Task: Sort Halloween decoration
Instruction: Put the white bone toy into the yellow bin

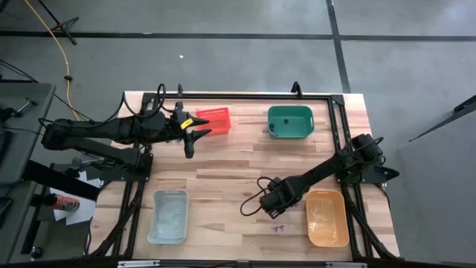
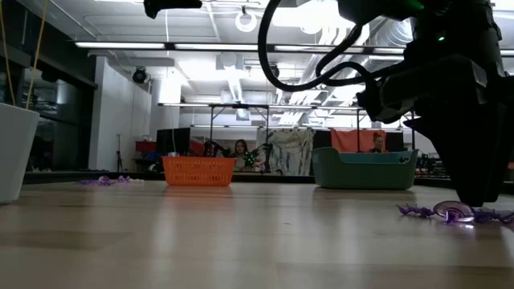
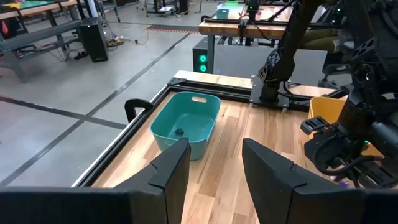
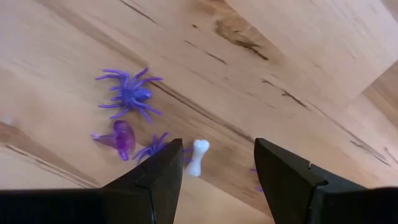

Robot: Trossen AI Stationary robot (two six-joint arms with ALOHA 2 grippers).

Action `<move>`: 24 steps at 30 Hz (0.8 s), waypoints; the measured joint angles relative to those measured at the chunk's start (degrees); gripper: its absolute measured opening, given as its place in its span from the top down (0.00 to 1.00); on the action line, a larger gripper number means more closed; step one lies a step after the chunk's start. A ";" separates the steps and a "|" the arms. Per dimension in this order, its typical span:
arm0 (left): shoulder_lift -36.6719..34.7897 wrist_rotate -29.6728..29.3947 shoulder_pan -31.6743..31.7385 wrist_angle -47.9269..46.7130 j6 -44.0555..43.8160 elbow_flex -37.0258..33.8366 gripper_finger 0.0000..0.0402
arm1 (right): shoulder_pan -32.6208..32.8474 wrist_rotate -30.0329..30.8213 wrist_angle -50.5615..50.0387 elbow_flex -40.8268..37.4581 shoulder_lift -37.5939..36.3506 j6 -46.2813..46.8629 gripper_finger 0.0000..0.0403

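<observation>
Purple spider trinkets (image 4: 129,93) and a small white bone (image 4: 198,157) are lying loose on the tabletop (image 1: 223,167); we are hovering our right hand (image 4: 214,177) open and empty over them, poised to pick. Left hand (image 3: 214,171) is waiting open, holding nothing, near the red bin (image 1: 215,120).

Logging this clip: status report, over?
Right gripper open, low over purple spiders and white bone. Left gripper open, empty, beside red bin. Nothing blocking.
</observation>
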 joint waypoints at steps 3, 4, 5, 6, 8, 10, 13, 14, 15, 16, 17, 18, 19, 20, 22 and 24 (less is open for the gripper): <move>0.00 0.00 0.00 0.00 0.00 0.00 0.66 | 0.00 -0.67 -0.15 0.00 0.00 0.00 0.52; -0.02 0.00 0.00 0.00 0.00 -0.02 0.66 | 0.00 -0.98 -0.31 0.00 0.00 0.02 0.52; 0.00 0.00 0.00 0.00 -0.02 0.00 0.66 | 0.00 -1.03 -0.54 0.00 0.00 0.00 0.52; -0.01 0.00 0.00 0.00 -0.03 0.00 0.66 | 0.00 -1.02 -0.73 0.00 0.00 0.01 0.52; -0.01 0.00 0.00 0.00 -0.46 0.00 0.66 | 0.00 -0.88 -0.80 0.00 0.00 0.03 0.52; 0.00 0.00 0.00 0.00 -0.46 0.00 0.66 | 0.00 -0.49 -0.81 0.00 0.00 0.76 0.52; 0.00 -0.01 0.00 0.00 -0.46 0.00 0.66 | 0.00 -0.12 -0.77 0.00 0.49 2.06 0.52; 0.00 -0.02 0.00 -0.02 -0.46 0.00 0.66 | 0.00 -0.26 -0.79 0.00 0.90 2.14 0.52; -0.01 -0.02 0.00 -0.02 -0.46 0.00 0.66 | 0.00 -0.91 -0.63 0.00 1.40 2.16 0.52; 0.00 -0.02 0.00 0.00 -0.46 0.00 0.66 | 0.00 -1.66 -0.25 0.00 1.85 2.15 0.52; 0.00 0.00 0.00 -0.03 -0.46 0.00 0.66 | 0.00 -2.08 0.02 0.07 2.13 2.17 0.52; -0.01 -0.01 0.00 -0.04 -0.46 0.00 0.66 | -0.02 -2.44 0.28 0.13 2.40 2.38 0.52; 0.00 -0.02 0.00 -0.03 -0.46 0.00 0.66 | 0.03 -2.53 0.41 0.17 2.44 2.87 0.52; 0.00 0.00 0.00 -0.09 -0.46 0.00 0.66 | 0.08 -2.20 0.45 0.15 2.43 3.65 0.52; 0.00 0.00 0.00 -0.07 -0.44 0.00 0.66 | 0.13 -1.81 0.48 0.18 2.42 5.04 0.52; -0.01 -0.01 0.00 -0.07 -0.42 0.00 0.66 | 0.11 -2.32 0.43 0.24 2.40 6.03 0.52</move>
